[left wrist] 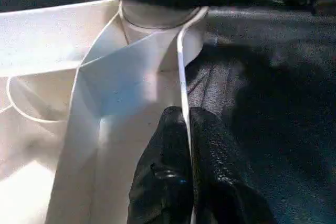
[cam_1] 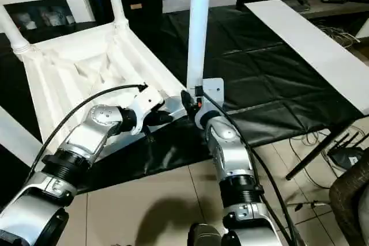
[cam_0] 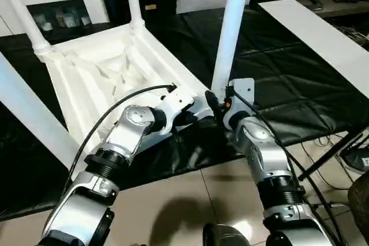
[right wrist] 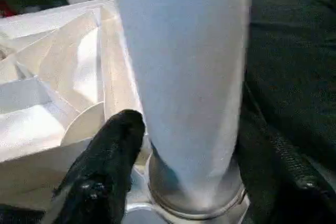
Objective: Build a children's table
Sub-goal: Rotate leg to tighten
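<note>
White plastic, black sheet, my brushed silver arms

The table top (cam_0: 109,79) and its legs (cam_0: 230,27) look like smooth white plastic with a soft sheen; the leg (right wrist: 184,77) in front of my right end effector (right wrist: 184,182) is evenly matt, its collar slightly glossier. My left end effector (left wrist: 186,171) has black fingers (left wrist: 163,182) with a fine, grainy, rubbery surface, pinching the thin plastic rim. My forearms (cam_0: 259,148) are satin silver metal with black ribbed joints. Under the top lies a black, wrinkled, faintly shiny sheet (cam_0: 288,79). At the bottom of the frame the floor (cam_0: 190,200) is glossy beige tile, throwing back light.
</note>
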Motion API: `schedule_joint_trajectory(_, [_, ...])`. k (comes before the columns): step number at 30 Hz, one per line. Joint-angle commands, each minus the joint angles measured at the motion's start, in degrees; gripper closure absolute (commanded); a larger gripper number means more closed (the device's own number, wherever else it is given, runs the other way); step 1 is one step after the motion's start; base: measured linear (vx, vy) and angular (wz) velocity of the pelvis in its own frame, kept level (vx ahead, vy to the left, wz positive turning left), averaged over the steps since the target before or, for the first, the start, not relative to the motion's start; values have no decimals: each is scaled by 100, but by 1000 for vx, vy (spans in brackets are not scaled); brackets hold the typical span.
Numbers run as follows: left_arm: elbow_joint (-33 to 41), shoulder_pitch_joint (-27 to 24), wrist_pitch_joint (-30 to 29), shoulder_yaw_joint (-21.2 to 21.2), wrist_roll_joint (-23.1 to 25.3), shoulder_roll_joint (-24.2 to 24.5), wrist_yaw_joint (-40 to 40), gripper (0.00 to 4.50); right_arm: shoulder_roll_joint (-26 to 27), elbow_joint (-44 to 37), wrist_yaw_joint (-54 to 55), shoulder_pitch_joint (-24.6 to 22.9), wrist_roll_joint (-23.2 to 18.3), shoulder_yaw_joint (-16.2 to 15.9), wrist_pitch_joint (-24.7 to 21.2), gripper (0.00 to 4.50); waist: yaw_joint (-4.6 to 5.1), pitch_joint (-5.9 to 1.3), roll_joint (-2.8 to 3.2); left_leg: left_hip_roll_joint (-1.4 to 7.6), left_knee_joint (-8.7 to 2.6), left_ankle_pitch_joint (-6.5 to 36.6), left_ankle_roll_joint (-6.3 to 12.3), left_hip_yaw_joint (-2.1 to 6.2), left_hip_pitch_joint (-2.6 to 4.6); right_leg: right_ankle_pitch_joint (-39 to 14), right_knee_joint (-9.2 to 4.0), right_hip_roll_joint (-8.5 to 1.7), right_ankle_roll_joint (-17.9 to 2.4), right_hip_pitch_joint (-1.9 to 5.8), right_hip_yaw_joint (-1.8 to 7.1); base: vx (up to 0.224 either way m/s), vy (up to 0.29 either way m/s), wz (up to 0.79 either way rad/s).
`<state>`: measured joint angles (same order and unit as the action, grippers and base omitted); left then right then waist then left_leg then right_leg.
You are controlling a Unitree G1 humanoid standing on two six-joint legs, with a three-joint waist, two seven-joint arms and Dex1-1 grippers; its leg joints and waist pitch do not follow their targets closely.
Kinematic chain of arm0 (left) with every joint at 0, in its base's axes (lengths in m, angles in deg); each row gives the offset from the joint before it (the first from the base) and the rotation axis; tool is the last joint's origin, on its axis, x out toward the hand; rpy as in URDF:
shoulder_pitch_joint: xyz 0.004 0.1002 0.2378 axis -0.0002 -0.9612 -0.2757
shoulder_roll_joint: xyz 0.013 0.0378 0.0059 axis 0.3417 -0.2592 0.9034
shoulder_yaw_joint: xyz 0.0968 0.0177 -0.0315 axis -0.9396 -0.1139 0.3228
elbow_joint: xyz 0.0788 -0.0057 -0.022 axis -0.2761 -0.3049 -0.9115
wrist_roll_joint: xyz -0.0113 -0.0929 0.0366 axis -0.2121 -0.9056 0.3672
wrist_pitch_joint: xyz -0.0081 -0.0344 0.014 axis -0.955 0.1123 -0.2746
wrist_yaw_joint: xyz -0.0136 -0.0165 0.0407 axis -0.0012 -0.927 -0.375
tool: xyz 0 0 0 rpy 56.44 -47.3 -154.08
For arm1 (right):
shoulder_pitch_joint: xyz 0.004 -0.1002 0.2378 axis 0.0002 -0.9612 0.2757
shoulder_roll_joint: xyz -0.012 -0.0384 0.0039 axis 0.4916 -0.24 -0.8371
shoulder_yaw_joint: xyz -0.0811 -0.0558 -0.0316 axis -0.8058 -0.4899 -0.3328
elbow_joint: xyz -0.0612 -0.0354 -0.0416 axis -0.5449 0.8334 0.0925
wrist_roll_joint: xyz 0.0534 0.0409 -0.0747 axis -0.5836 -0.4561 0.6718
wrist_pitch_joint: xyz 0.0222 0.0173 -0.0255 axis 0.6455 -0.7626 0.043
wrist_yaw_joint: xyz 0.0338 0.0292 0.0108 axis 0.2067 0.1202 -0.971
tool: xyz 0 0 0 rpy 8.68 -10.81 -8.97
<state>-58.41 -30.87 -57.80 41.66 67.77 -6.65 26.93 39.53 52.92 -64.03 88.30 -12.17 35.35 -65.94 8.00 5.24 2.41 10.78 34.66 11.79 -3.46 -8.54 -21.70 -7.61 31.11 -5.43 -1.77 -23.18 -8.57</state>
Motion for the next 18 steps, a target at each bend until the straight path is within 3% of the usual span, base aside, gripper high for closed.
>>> schedule_joint_trajectory(1, [97,110,472,-204,-20,-13,340,450,-157,87,-413,-355,38,-329,61,115,-59,-374,-33,180,-413,1120,790,37,-11,-1850,-333,-374,-1074,354,321,0,0,0])
schedule_joint_trajectory(4, [-96,155,745,-169,29,127,324,450,-378,-371,-844,-777,-307,-113,-81,94,-191,-393,-29,187,-399,884,957,19,-7,-1586,-289,-356,-1137,375,342,0,0,0])
schedule_joint_trajectory(7, [-369,217,1106,-88,166,262,34,450,-575,-997,-1036,-1259,-558,131,-84,55,-296,-409,-14,215,-406,668,1011,31,-4,-1376,-268,-343,-1141,387,340,0,0,0])
schedule_joint_trajectory(9, [-448,217,1298,67,35,244,-33,450,-628,-1498,-1454,-1515,-1045,262,-171,50,-351,-404,9,231,-419,826,1034,36,12,-1427,-280,-331,-1139,399,333,0,0,0])
schedule_joint_trajectory(11, [-397,190,1382,196,-137,204,16,450,-716,-1797,-1680,-1650,-1248,256,-145,36,-371,-406,-7,236,-430,887,980,42,-8,-1521,-274,-344,-1127,405,333,0,0,0])
schedule_joint_trajectory(12, [-325,161,1393,289,-276,172,76,423,-806,-1996,-1883,-1729,-1386,197,-109,15,-391,-413,8,234,-427,903,950,36,-2,-1549,-284,-347,-1120,403,333,0,0,0])
schedule_joint_trajectory(13, [-211,117,1339,371,-417,134,158,406,-909,-2160,-2048,-1763,-1463,154,-69,9,-392,-415,-16,236,-421,836,973,36,-17,-1464,-264,-345,-1129,408,341,0,0,0])
schedule_joint_trajectory(15, [-66,50,1241,467,-597,101,277,395,-1006,-2384,-2159,-1783,-1541,157,31,6,-425,-424,-10,248,-410,710,1031,23,-18,-1362,-250,-359,-1186,390,353,0,0,0])
schedule_joint_trajectory(18, [106,-144,1270,525,-636,155,141,366,-1095,-2806,-2326,-1618,-2001,320,-433,0,-453,-383,-41,224,-416,769,1041,9,-19,-1605,-266,-335,-1133,363,351,0,0,0])
